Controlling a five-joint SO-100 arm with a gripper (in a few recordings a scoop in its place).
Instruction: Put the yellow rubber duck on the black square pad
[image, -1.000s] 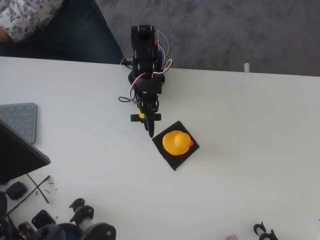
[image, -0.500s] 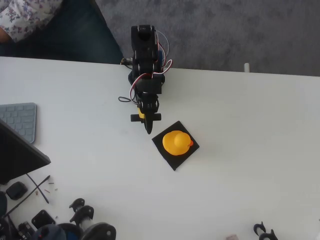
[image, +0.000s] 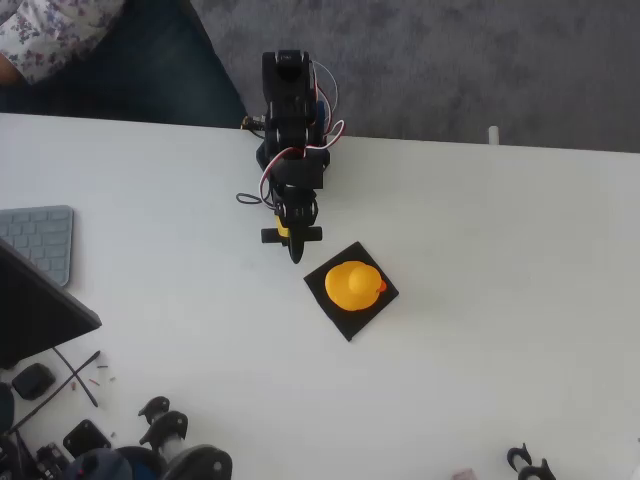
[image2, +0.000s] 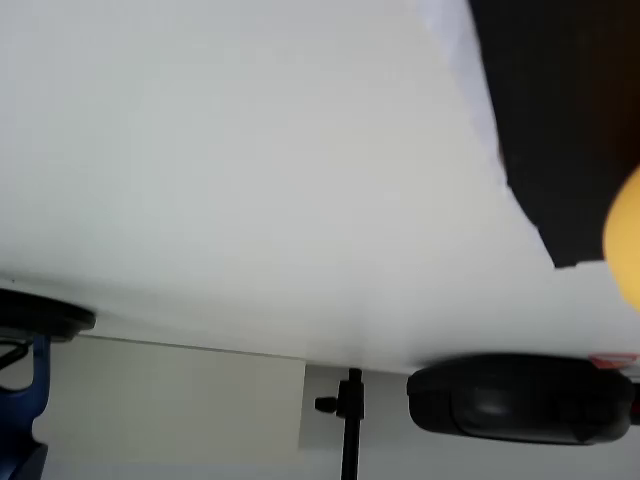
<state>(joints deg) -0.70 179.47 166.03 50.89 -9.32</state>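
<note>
Since a second ago the gripper (image: 296, 252) has drawn back slightly from the black square pad (image: 338, 313), its fingers clenched and empty. On that pad sits the yellow rubber duck (image: 354, 285), on the white worktop (image: 500, 250), apart from the fingers.

The duck (image: 353, 285) looks like smooth yellow rubber with a soft sheen, and the pad (image: 350, 290) under it is flat, matt black, without glare. The table (image: 500, 300) has a smooth white surface, faintly glossy in the wrist view, while the gripper (image: 294, 250) looks like hard black plastic. Beyond the table's far edge the floor (image: 450, 60) looks like rough grey carpet.
</note>
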